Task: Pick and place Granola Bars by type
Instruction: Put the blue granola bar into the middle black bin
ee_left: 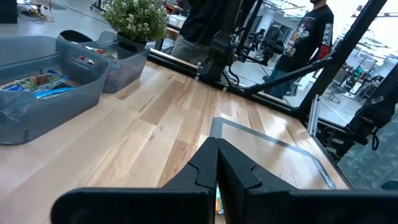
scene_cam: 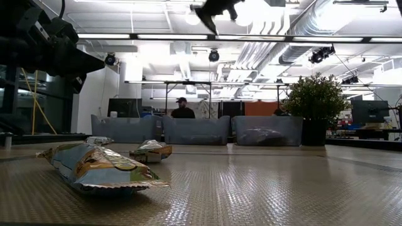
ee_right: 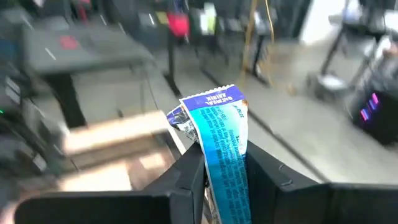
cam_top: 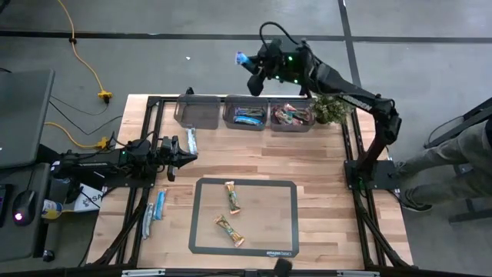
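Observation:
My right gripper (cam_top: 247, 63) hangs high over the far-edge bins, shut on a bright blue granola bar (ee_right: 219, 140); the bar also shows in the high view (cam_top: 241, 58). Two tan granola bars (cam_top: 233, 198) (cam_top: 229, 229) lie flat on the dark-framed mat (cam_top: 286, 185); the low view shows them close up (scene_cam: 100, 168) (scene_cam: 151, 150). Pale blue-white bars (cam_top: 192, 140) (cam_top: 159, 204) lie flat on the wood at the left. My left gripper (cam_top: 191, 156) waits shut above the table's left side, touching nothing. My right gripper pinches the blue bar by its two long sides (ee_right: 210, 171) between the two fingers (ee_right: 186, 180). The bar lies along the fingers, and its crimped end (ee_right: 208, 102) sticks out past the fingertips. It is lifted clear, high above the table.
Three clear grey bins (cam_top: 196, 111) (cam_top: 246, 115) (cam_top: 292, 115) line the far edge; the middle one holds blue bars, the right one red-pink bars. A potted plant (cam_top: 332, 108) stands beside them. A person (cam_top: 461, 154) stands off the table's right side.

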You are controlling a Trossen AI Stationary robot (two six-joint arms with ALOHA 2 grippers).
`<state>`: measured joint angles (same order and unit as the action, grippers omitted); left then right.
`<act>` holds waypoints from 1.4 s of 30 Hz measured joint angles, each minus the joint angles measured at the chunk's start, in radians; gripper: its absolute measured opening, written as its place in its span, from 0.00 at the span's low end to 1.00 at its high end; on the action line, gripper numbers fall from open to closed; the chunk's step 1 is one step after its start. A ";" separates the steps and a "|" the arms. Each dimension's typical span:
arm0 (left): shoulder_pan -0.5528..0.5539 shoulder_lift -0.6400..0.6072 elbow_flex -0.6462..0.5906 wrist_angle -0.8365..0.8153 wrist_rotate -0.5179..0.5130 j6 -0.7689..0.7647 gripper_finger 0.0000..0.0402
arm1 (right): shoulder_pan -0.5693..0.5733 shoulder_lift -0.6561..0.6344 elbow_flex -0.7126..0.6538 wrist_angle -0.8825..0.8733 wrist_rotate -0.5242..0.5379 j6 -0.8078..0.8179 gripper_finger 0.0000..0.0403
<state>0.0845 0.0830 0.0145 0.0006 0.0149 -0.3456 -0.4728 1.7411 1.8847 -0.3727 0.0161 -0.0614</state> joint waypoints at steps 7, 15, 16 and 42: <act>0.000 0.000 0.000 0.000 0.000 0.000 0.00 | -0.086 0.121 -0.001 -0.092 -0.111 -0.018 0.18; 0.000 0.000 0.000 0.000 0.000 0.000 0.00 | -0.082 0.303 -0.002 -0.132 -0.221 -0.073 0.18; 0.000 0.000 0.000 0.000 0.000 0.000 0.00 | -0.080 0.321 -0.003 -0.147 -0.228 -0.085 0.18; 0.000 0.000 0.000 0.000 0.000 0.000 0.00 | -0.063 0.425 -0.001 -0.372 -0.163 -0.374 0.18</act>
<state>0.0846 0.0831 0.0147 0.0003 0.0144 -0.3457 -0.5358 2.1663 1.8839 -0.7447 -0.1473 -0.4349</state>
